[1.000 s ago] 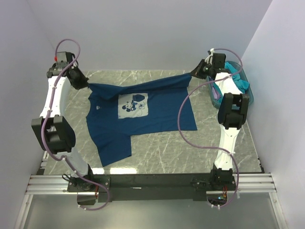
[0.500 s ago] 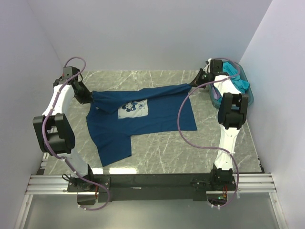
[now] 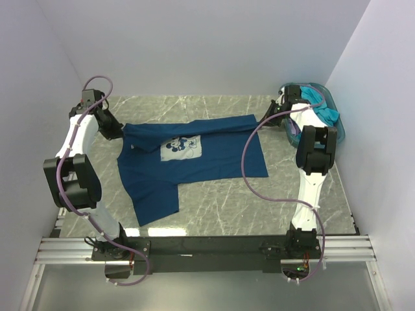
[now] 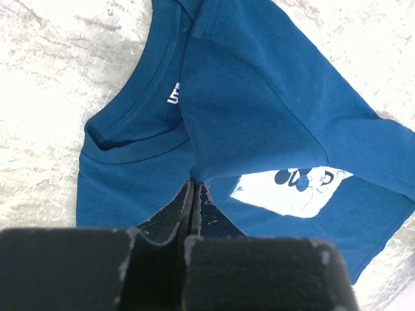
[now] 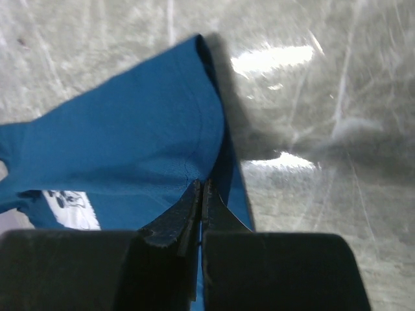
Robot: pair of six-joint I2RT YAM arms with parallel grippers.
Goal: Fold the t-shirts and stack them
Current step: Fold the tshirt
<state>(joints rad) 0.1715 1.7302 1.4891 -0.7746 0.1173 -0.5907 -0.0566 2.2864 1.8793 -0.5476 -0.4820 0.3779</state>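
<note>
navy t-shirt (image 3: pixel 194 165) lying spread on a grey marbled table (image 3: pixel 220 207), seen from above, near the middle of the tabletop and a little toward the far side. its far edge is doubled over toward the near side, and the fold partly covers the white cartoon print (image 3: pixel 180 147) on the chest. one sleeve (image 3: pixel 155 201) reaches toward the near left. the left gripper (image 3: pixel 120 131) pinches the folded cloth at the shirt's left end, close to the collar (image 4: pixel 126 133), its fingers (image 4: pixel 174 215) pressed tight together on the fabric. the right gripper (image 3: pixel 264 119) pinches the fold's right corner the same way, jaws closed on the cloth. the fold runs fairly straight between the two. in the far right corner, just beyond the right gripper, stands a teal plastic basket (image 3: pixel 337 129) with a turquoise garment (image 3: pixel 322 103) heaped in it
</note>
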